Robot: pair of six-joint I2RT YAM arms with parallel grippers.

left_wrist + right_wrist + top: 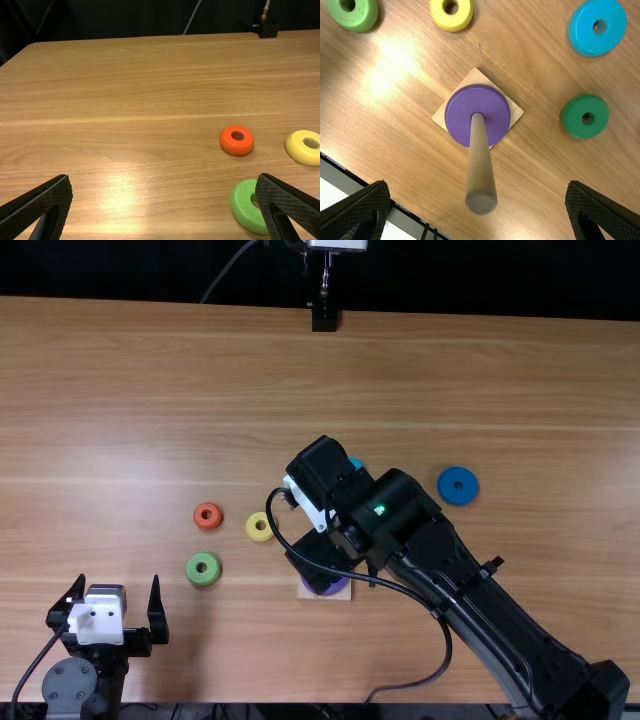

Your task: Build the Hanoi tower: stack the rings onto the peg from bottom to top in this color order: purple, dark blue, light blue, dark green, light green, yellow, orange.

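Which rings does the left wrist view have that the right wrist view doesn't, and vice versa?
Left wrist view: orange ring, flat on the table.

Right wrist view: purple ring, around the peg and down at its square base, plus the light blue ring and dark green ring, both off the peg.

Both: yellow ring and light green ring, also off the peg.

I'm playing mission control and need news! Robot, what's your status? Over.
Left gripper open, empty; right gripper open over the peg, empty. Purple ring on the peg. Dark blue ring loose on the table, nothing seen blocking it.
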